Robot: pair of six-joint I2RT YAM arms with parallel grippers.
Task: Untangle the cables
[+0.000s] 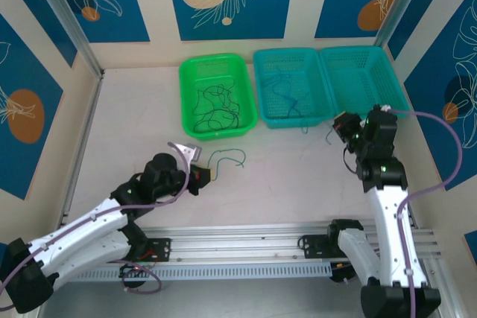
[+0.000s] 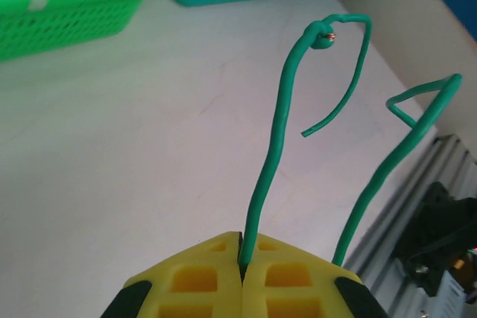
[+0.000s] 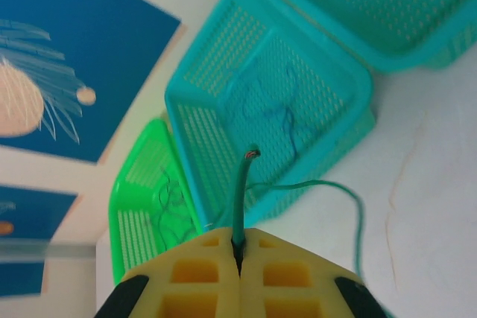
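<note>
Green wire (image 2: 267, 158): lower end hidden inside the closed left tool (image 2: 241, 249). Blue wires (image 1: 287, 94) in basket (image 1: 287, 51): too faint to count.

Cables (image 1: 215, 106) lie in the left basket (image 1: 215, 58), beside the middle basket (image 1: 287, 53).

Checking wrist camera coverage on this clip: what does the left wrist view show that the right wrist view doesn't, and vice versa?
Left wrist's extras: the left gripper shut on a knotted green cable, bare copper at the knot, and the aluminium rail at lower right. Right wrist's extras: the right gripper shut on a bare-tipped green cable, blue wires inside the teal basket, dark wires inside the green basket, a blue wall poster. Shared: yellow fingers closed on a green strand, the pale table, both basket colours.
</note>
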